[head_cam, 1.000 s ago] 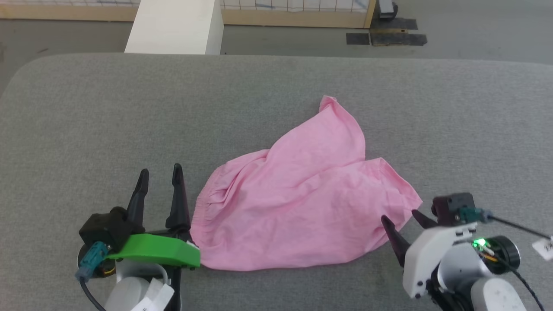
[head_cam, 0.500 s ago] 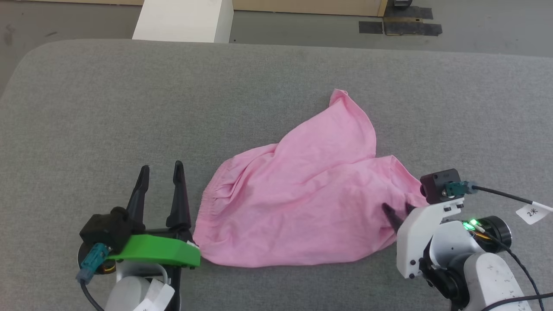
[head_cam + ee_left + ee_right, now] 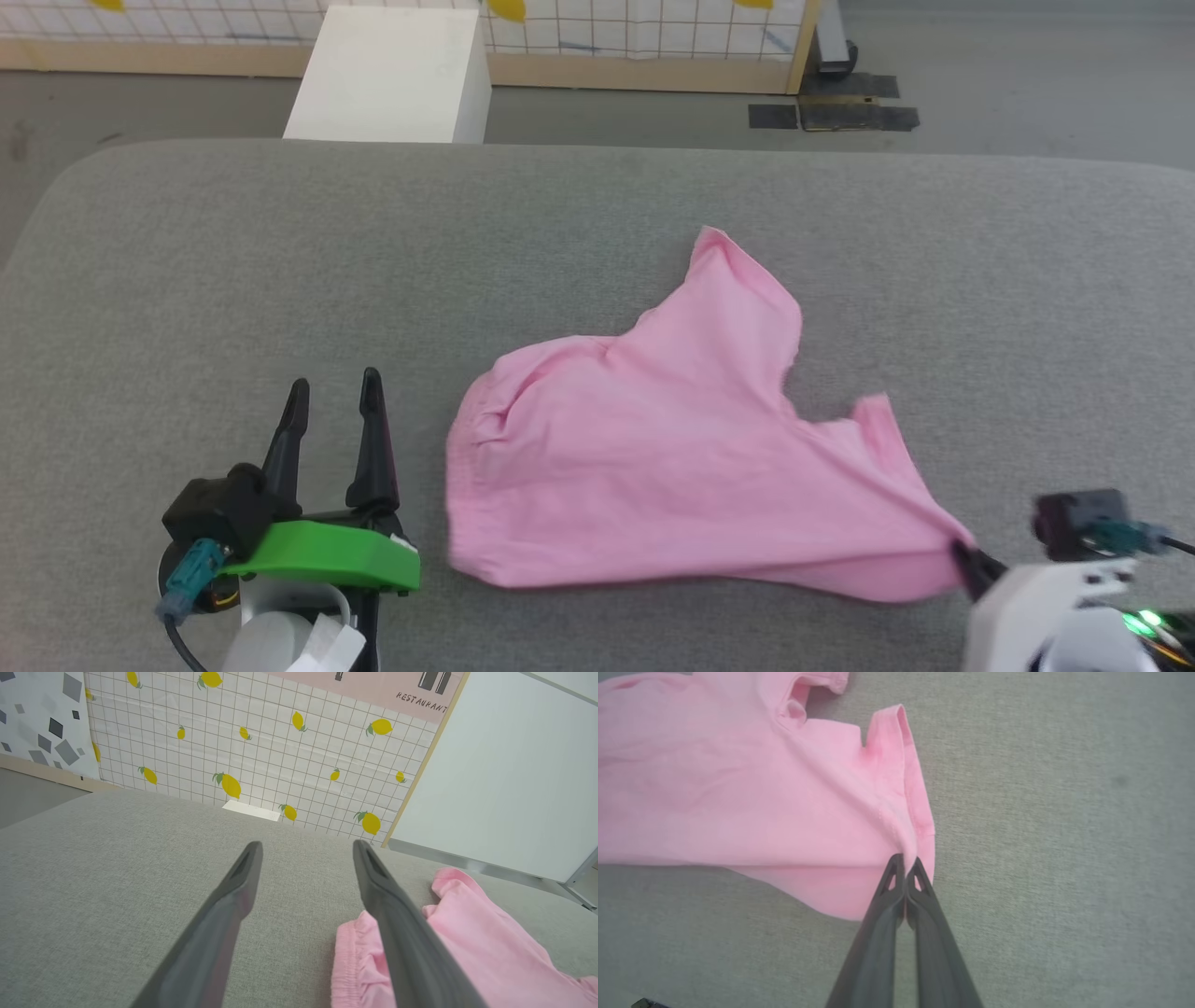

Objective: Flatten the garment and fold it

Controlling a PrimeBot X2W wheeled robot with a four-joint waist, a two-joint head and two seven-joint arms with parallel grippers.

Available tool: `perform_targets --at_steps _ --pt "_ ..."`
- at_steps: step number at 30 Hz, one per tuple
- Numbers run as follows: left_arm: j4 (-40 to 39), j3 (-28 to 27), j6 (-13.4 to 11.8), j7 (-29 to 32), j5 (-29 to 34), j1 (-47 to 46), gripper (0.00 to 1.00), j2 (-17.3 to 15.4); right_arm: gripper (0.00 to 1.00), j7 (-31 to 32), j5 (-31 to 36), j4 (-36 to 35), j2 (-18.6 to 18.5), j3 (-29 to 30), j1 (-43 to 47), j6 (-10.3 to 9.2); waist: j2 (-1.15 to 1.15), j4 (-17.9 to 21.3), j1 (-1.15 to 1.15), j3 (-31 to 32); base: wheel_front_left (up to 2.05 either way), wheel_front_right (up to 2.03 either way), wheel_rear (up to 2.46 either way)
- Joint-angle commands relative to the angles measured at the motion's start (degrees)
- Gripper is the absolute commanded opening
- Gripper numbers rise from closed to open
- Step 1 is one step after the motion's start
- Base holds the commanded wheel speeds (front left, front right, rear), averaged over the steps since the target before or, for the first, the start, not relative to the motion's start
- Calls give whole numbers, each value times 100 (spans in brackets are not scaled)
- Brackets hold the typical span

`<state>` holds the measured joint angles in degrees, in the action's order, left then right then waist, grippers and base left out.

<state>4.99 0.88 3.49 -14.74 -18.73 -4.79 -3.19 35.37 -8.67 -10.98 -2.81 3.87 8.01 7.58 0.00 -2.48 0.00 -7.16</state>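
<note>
Garment [image 3: 653,448] lies mid grey cushion [image 3: 187,280]. R gripper [image 3: 906,859] clamped tight on its near-right corner, cloth taut there. L gripper [image 3: 334,381] wide open, holding nothing, just beside the elastic edge [image 3: 464,439].

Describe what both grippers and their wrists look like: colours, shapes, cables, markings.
Left gripper: two long, dark, tapering fingers, a bright green bracket, a black camera block, a teal connector on a black cable, and a white paper tag. Right gripper: matching dark fingers with triangular cut-outs near the tips, a white bracket, a black block with a teal plug, and a green light.
</note>
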Motion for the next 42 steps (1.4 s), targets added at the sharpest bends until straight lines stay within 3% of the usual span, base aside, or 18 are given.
perform_targets --at_steps 1,9,10,11,16,18,26,31,42 --pt "-11 6 4 -26 18 79 100 30 0 30 43 -94 -7 194 118 -9 0 90 0 60 0 0 0" --pt "55 128 20 -26 66 92 100 31 2 -306 -115 444 -7 745 209 -9 0 148 0 80 0 0 0" --pt "86 147 32 -26 104 98 100 31 96 -450 -156 543 -7 738 174 -9 0 141 0 95 0 0 0" --pt "113 165 44 -26 126 109 100 31 100 -576 -220 625 -7 762 152 -9 0 130 0 117 0 0 0" --pt "268 218 144 -26 249 194 100 15 100 -1515 -322 859 -7 844 135 -9 0 67 0 260 0 0 0" --pt "291 315 203 -26 313 272 100 -43 100 -2256 -284 911 -7 819 182 -9 0 49 0 322 0 0 0" --pt "271 584 290 98 336 449 100 -254 100 -4082 -53 892 -7 735 188 -9 0 62 0 392 0 0 0" --pt "294 813 313 395 309 351 100 -244 100 -4434 31 939 -7 612 122 -9 0 35 0 346 0 0 0" --pt "1182 1221 277 2572 26 -684 100 -157 100 -4384 -1 901 -7 336 -132 -9 0 169 0 191 0 0 0"
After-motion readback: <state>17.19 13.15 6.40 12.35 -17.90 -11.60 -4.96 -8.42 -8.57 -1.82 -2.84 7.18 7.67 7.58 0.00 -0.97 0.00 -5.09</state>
